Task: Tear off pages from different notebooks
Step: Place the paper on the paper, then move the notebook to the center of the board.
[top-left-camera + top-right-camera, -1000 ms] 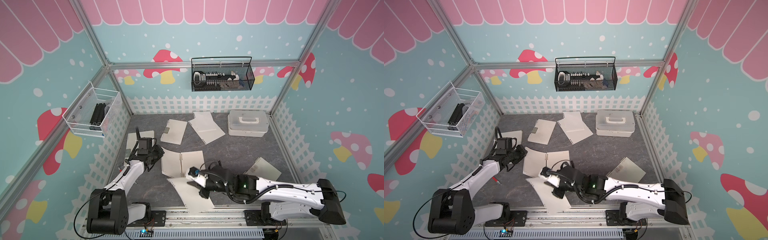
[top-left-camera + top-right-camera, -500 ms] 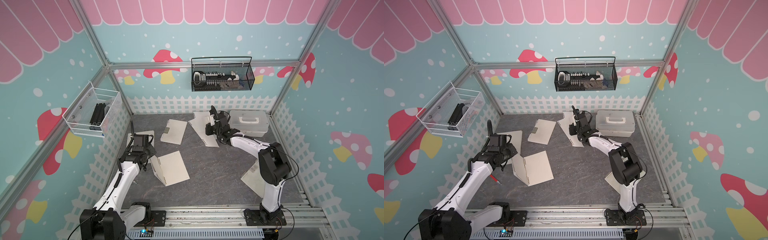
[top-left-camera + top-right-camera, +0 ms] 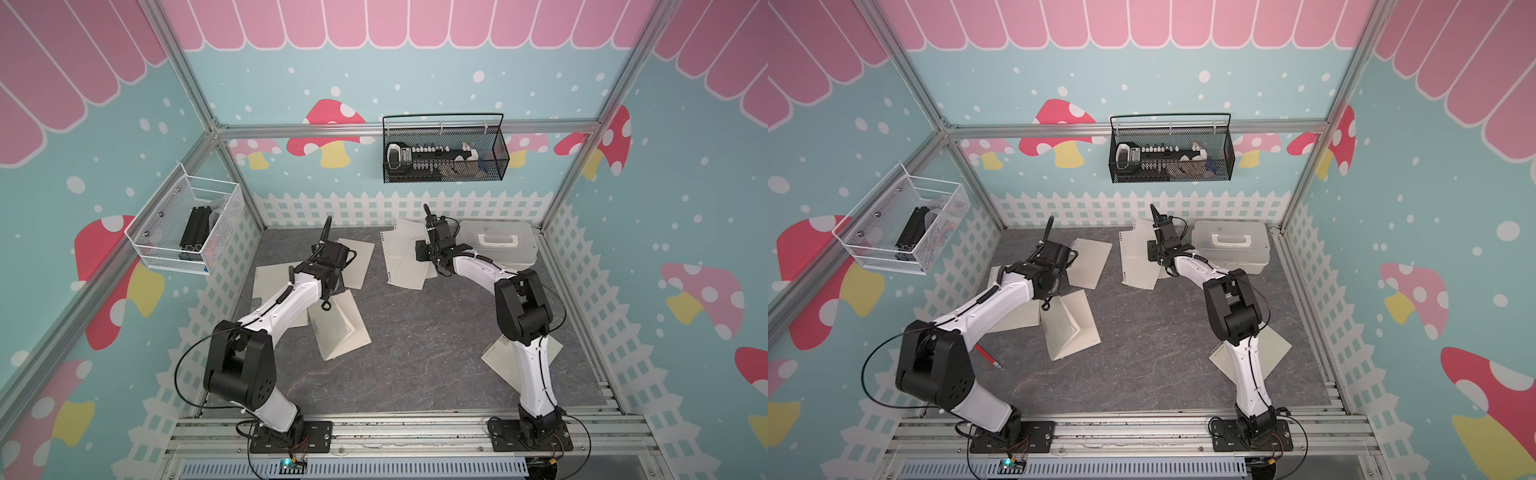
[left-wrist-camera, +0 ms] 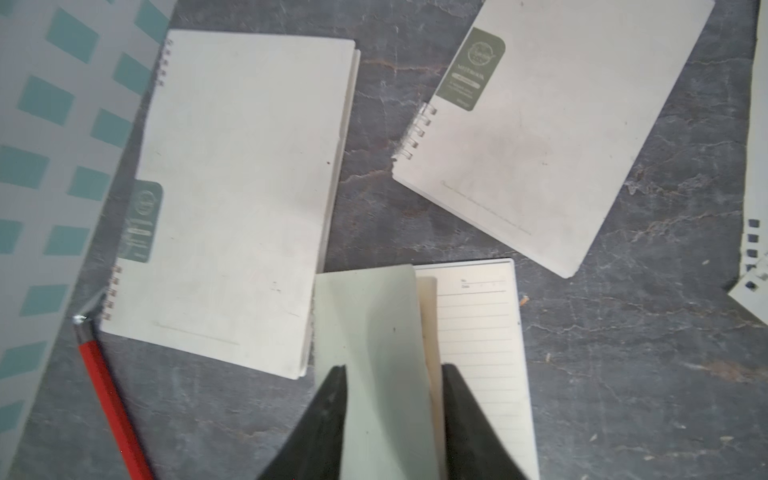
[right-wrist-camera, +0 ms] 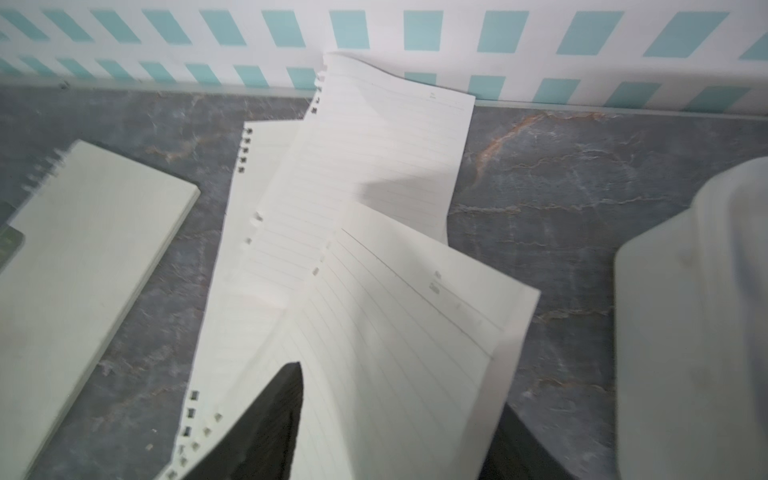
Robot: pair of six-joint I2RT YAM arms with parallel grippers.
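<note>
Worktop (image 4: 623,374): dark grey slab, matt, with pale veins like stone.

Notebooks: four flat rectangles with cream covers, a wire coil down one edge and an olive label beside it.
- In my left wrist view, one closed notebook (image 4: 232,199) lies beside the fence (image 4: 54,166), with a red pencil (image 4: 108,399) at its corner.
- A second closed notebook (image 4: 552,124) lies apart from it, skewed.
- The third notebook (image 4: 478,340) lies open, lined sheet up, near both.
- The fourth notebook (image 3: 1276,345) lies near the front rail, partly under my right arm.

Left arm: elbow raised, forearm reaching inward, wrist tipped down over the open notebook. Left claw (image 4: 394,368): jaws apart, released. A smooth, unlined leaf (image 4: 374,316) of that notebook curls upright between them. I cannot tell whether it touches either finger.

Right arm: upper link near upright, forearm stretched to the back beside the white lidded box (image 3: 498,245). Right claw (image 5: 401,386): jaws wide, released.

Pages (image 5: 374,166): thin, lined sheets with punched holes along one edge. They are heaped loose and overlapping near the back fence, between the box and a closed notebook. The top sheet buckles up under the claw.
</note>
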